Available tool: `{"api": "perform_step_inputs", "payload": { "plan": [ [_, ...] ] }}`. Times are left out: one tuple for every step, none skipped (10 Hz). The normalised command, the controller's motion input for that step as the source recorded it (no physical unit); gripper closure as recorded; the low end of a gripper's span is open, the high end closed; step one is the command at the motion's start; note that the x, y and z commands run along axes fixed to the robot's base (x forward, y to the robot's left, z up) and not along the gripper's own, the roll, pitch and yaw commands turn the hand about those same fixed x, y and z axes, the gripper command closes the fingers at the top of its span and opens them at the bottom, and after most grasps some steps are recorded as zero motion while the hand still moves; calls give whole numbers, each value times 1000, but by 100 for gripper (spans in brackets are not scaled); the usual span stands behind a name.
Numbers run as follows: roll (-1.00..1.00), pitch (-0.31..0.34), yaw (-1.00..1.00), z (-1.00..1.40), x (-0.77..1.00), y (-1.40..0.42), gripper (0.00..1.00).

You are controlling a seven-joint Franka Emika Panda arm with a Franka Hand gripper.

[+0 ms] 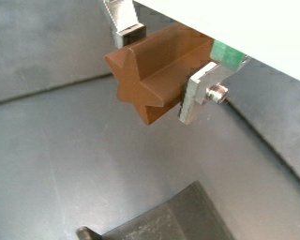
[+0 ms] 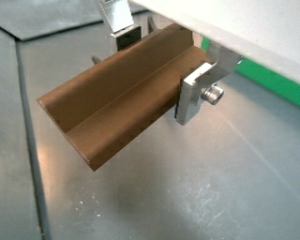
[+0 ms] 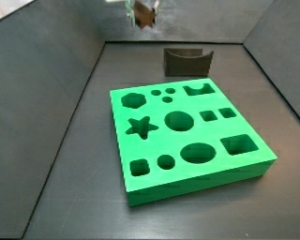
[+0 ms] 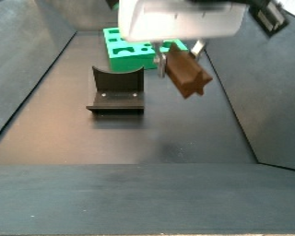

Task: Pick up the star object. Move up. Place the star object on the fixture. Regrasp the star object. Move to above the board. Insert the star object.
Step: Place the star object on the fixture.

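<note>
Because the star object (image 1: 150, 80) looked like solid wood, I judged it stiff, light and not fragile, its smooth flanks a little slippery, so that the safest hold was across two opposite faces, the plates flat in the grooves between the points. My pincer (image 1: 163, 66) was closed on it in just that way: in both wrist views the silver fingers (image 1: 201, 91) pressed on either side of the brown piece, which stuck out past the fingertips as a long star-profiled bar (image 2: 121, 98) with its star-shaped end face toward the camera. In a side view the piece (image 4: 184, 72) hung tilted below my pincer (image 4: 187, 51), right of centre of the frame and well above the dark floor, with the fixture (image 4: 115, 89) lower and to the left and the board (image 4: 135, 48) behind at the top. In another side view I held it (image 3: 143, 13) at the very top edge, above the fixture (image 3: 187, 62) and clear of the board (image 3: 190, 131).
</note>
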Motion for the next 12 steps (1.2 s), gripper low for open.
{"api": "perform_step_inputs", "payload": {
  "plan": [
    [28, 38, -16, 1000, -23, 12, 100],
    [33, 45, -17, 799, -19, 14, 100],
    [36, 52, -17, 629, -12, 15, 100],
    [38, 62, -18, 460, -4, 16, 100],
    [40, 81, -18, 236, 2, 17, 100],
    [-51, -58, -1000, -70, 1000, -300, 100],
    [-54, -56, -1000, -93, 1000, -295, 100],
    [-70, -61, -1000, -83, 1000, -252, 100],
    [-75, -48, -889, -78, 1000, -239, 100],
    [-70, -19, -552, -74, 1000, -217, 100],
    [-66, -5, -339, -73, 1000, -195, 100],
    [-62, 6, -197, -68, 1000, -175, 100]
  ]
}}
